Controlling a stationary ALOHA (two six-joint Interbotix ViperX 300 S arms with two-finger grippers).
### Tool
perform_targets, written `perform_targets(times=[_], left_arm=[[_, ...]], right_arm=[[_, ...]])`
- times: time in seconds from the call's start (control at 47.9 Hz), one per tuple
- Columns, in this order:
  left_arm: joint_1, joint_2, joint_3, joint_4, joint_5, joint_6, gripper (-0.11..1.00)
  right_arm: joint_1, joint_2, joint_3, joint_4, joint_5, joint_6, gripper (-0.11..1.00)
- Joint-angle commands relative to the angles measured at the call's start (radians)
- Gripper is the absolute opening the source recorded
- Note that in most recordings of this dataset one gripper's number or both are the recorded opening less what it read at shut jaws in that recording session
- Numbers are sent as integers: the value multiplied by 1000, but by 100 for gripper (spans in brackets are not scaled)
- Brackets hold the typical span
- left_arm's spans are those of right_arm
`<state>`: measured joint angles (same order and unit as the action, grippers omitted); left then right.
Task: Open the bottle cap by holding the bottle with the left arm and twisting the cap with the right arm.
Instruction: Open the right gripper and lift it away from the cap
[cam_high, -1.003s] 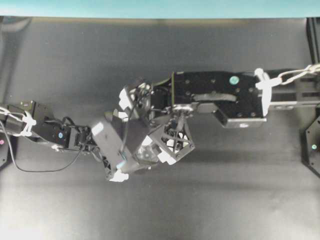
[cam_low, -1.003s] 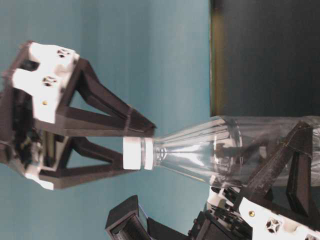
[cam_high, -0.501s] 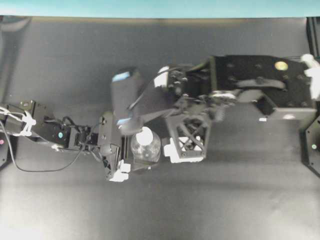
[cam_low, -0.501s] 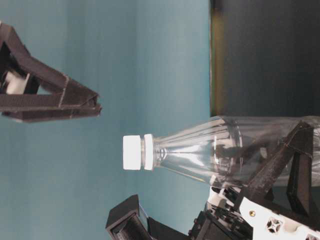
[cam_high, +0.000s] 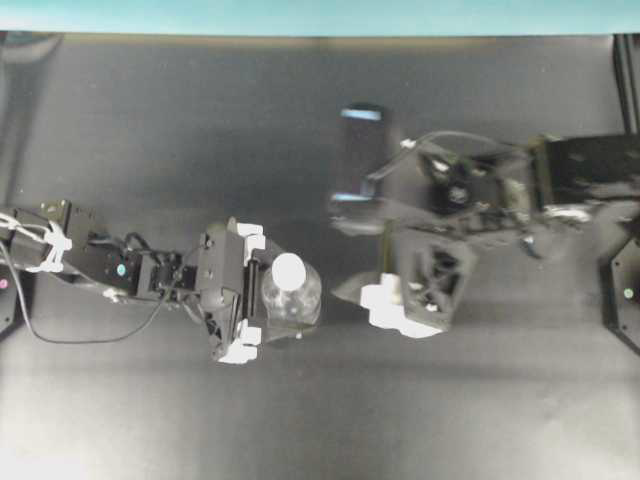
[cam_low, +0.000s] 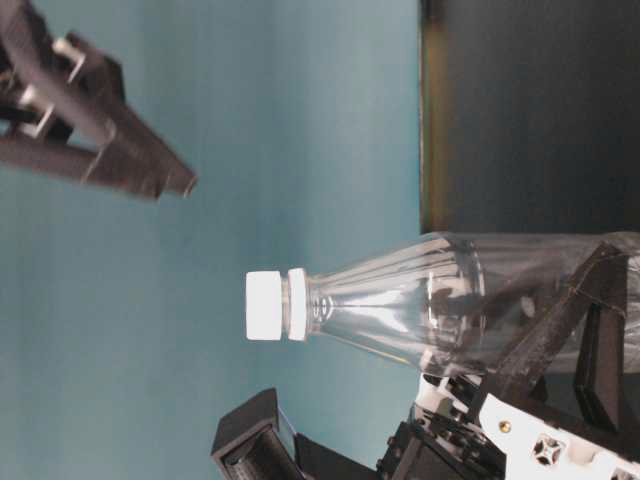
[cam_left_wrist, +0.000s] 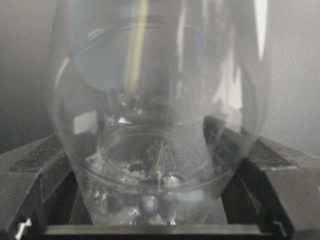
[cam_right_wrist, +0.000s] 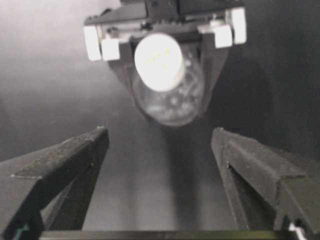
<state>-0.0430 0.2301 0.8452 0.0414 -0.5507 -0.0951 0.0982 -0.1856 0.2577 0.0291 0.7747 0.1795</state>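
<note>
The clear bottle (cam_high: 300, 308) stands upright on the black table, its white bottle cap (cam_high: 288, 270) on its neck. My left gripper (cam_high: 264, 296), on the slender cabled left arm, is shut on the bottle's lower body; in the left wrist view the bottle (cam_left_wrist: 155, 125) fills the space between the fingers (cam_left_wrist: 35, 167). My right gripper (cam_high: 372, 262) is open and empty, up and to the right of the cap. In the right wrist view the right gripper (cam_right_wrist: 160, 132) has wide jaws, with the cap (cam_right_wrist: 158, 61) ahead of them. At table level the cap (cam_low: 264, 305) is free of the fingers (cam_low: 150, 170).
The black table surface (cam_high: 320, 420) ends at a teal back wall (cam_high: 320, 15). Black arm mounts sit at the left edge (cam_high: 6, 295) and the right edge (cam_high: 625, 290). A loose black cable (cam_high: 90, 338) trails below the left arm.
My right gripper let go of the cap, opened, rose and pulled back to the right. The bottle, with the cap on it, and my left gripper have not moved.
</note>
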Motion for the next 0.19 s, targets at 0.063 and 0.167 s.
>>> perform_targets(times=[0.063, 0.167], left_arm=[[-9, 14, 8, 5, 40, -12, 81], [-9, 14, 8, 5, 40, -14, 81]], right_arm=[[28, -78, 64, 0, -77, 6, 78], [34, -118, 114, -2, -152, 2, 78]])
